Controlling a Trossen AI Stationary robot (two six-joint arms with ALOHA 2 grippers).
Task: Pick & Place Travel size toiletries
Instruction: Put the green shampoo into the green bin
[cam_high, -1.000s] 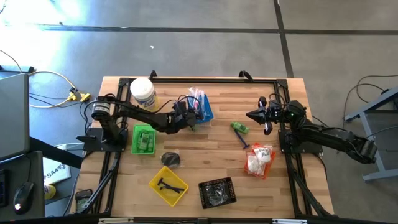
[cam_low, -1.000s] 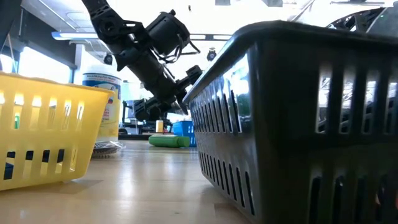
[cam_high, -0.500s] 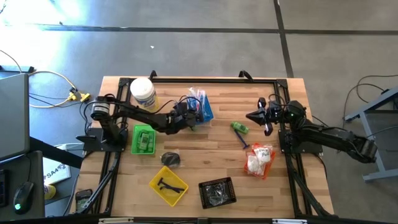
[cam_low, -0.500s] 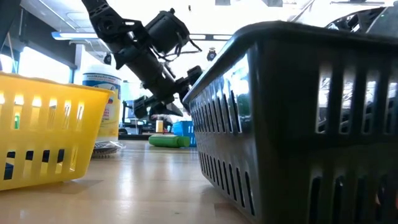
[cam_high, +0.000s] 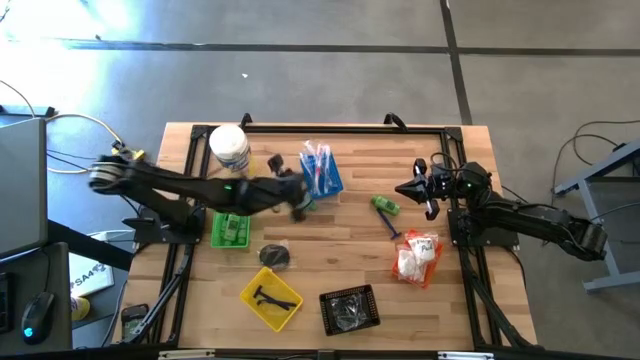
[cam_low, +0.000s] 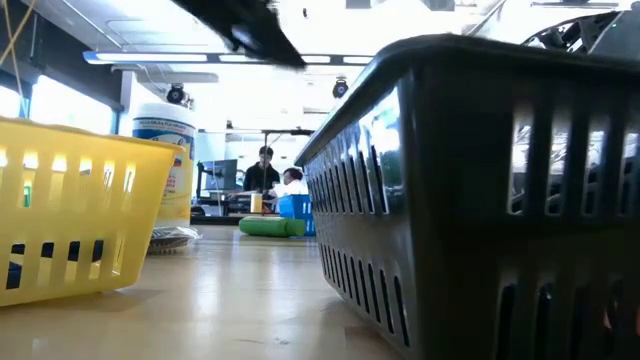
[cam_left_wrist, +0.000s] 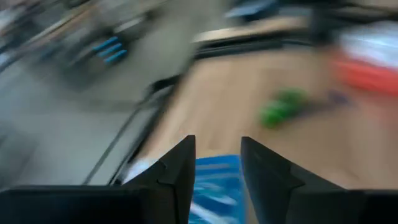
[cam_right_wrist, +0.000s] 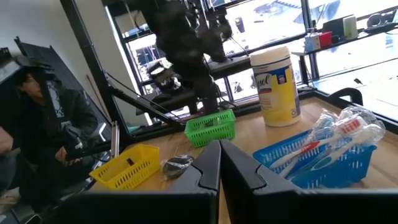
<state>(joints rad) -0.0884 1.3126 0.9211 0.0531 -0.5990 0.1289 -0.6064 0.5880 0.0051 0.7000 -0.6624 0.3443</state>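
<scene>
The wrapped toothbrushes (cam_high: 316, 166) lie lengthwise in the blue tray (cam_high: 331, 183), heads toward the counter's (cam_high: 340, 250) far edge. The left gripper (cam_left_wrist: 216, 171), parted and empty, hovers beside it; right gripper (cam_right_wrist: 220, 163) closed.

Item 1. White sheet (cam_high: 88, 281), lower left of the high view, on the floor beside the table frame: dark capitals, roughly "SA4", cut off at both ends; remainder illegible.

Item 2. White tub (cam_right_wrist: 277, 87), right wrist view: yellow label with a dark script logo and fine print, not legible. Same tub in the low view, left of centre (cam_low: 165, 150): blue band with lines of small type, not legible.

Item 3. White sachets (cam_high: 415, 258) in the orange bag (cam_high: 431, 270), right of centre in the high view: dark printing, too small to read.

No other readable text, numbers or signs.
</scene>
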